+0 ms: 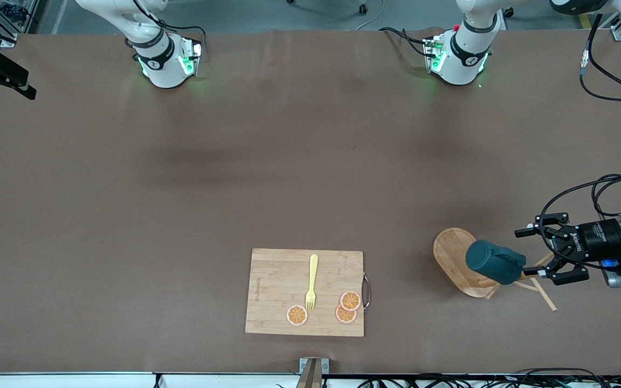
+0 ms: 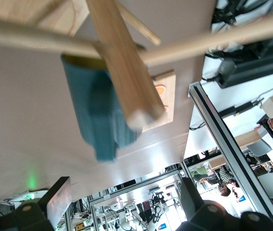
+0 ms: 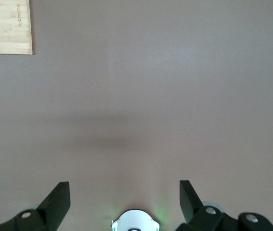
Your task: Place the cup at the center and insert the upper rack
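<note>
Left pincer [image 1: 541, 252] is held spread apart just beside the upright upper rack [image 1: 459, 261] on the bench [image 1: 181, 188]; the cup [image 1: 494, 262] is hung on it. Right pincer [image 3: 124, 199], spread, waits over bare bench.

Front view high, facing both bases, whole table [image 1: 181, 178]. Left wrist close on rack [image 2: 122, 62]; right wrist looks down; all share board [image 1: 305, 292].

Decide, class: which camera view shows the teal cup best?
The front view: the cup shows whole, lying tipped on the upper rack beside the left gripper. The left wrist view shows it blurred and part-hidden by pegs; the right wrist view shows none of it.
</note>
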`<state>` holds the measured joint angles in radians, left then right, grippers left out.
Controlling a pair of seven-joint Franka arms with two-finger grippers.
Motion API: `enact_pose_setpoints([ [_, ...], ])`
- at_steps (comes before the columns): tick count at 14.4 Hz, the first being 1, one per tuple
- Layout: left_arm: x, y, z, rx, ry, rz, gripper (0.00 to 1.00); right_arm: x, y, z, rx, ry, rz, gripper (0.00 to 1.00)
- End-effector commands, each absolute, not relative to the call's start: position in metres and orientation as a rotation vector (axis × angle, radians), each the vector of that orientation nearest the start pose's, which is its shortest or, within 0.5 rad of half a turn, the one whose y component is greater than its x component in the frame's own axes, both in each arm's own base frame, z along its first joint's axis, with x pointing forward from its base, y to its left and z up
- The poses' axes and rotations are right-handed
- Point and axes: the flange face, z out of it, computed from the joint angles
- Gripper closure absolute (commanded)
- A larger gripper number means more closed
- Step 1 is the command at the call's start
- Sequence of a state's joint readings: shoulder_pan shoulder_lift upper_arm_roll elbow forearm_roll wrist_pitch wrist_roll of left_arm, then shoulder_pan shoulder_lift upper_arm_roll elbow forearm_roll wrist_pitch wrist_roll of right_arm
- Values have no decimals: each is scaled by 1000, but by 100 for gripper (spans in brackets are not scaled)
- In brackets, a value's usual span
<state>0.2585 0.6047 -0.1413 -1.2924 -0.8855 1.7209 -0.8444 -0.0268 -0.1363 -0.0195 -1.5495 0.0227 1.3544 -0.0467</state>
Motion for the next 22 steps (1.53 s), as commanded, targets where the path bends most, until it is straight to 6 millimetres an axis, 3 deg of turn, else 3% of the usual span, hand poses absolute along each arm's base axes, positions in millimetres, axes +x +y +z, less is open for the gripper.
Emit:
enact_pose_setpoints([
  [1, 704, 15, 473, 1991, 1224, -506, 0, 480, -18, 689, -3112, -5, 77, 0],
  [3, 694, -5, 498, 2137, 1195, -432, 0, 480, -18, 690, -3112, -5, 75, 0],
  [5, 679, -24, 537, 2247, 1142, -354, 0, 480, -18, 690, -3112, -5, 75, 0],
  [7, 660, -30, 563, 2389, 1114, -306, 0, 480, -18, 690, -3112, -5, 75, 0],
  [9, 640, -50, 587, 2601, 1022, -214, 0, 480, -18, 690, -3112, -5, 75, 0],
  [11, 614, -60, 615, 2861, 810, -110, 0, 480, -18, 690, -3112, -5, 75, 0],
  [14, 584, -47, 654, 3021, 510, -37, 0, 480, -18, 690, -3112, -5, 75, 0],
  [18, 546, -23, 688, 3065, 431, -72, 0, 481, -18, 690, -3112, -5, 72, 0],
  [22, 523, -6, 685, 3089, 313, -126, 0, 481, -18, 690, -3112, -5, 70, 0],
])
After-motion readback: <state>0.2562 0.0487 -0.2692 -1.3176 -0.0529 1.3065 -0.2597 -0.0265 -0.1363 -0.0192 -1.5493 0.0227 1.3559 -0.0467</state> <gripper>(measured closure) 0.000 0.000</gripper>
